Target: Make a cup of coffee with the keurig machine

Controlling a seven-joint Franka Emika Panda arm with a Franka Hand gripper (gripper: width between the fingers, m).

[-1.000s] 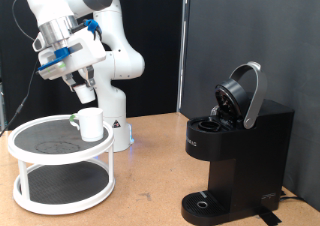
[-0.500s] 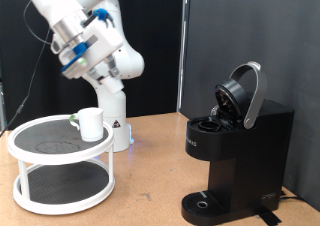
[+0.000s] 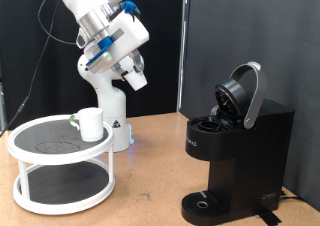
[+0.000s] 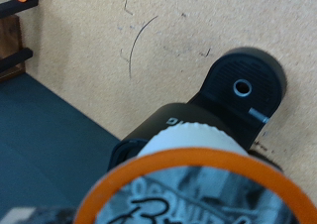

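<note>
The white arm is bent high up, and its gripper hangs in the air between the round rack and the keurig machine, well above the counter. In the wrist view a small pod with an orange rim sits right in front of the camera, but the jaws themselves do not show; they are a little over half open, stopped on the pod. The cup stands on the top shelf of the rack, at the exterior view's left. The keurig machine stands at the exterior view's right with its lid tipped up and open. There is bare counter between the rack and the machine.
</note>
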